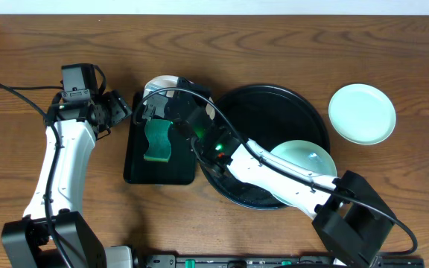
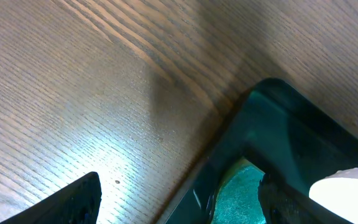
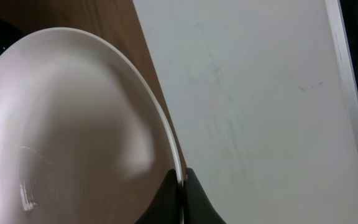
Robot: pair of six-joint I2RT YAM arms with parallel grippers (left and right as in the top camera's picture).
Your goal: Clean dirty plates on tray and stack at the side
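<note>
Right claw (image 3: pixel 183 186) pinched the rim of a round white plate (image 3: pixel 73 124), tilted at twelve o'clock of the green sponge (image 1: pixel 157 141), presumably for wiping; left claw (image 1: pixel 121 110) stood spread, idle.

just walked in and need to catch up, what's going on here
The right gripper is shut on the rim of one plate, holding it over the far end of the small rectangular tray with the green sponge. The left gripper is open beside that tray, holding nothing. A second plate lies in the round black tray, and a third plate sits beside it on the table.
</note>
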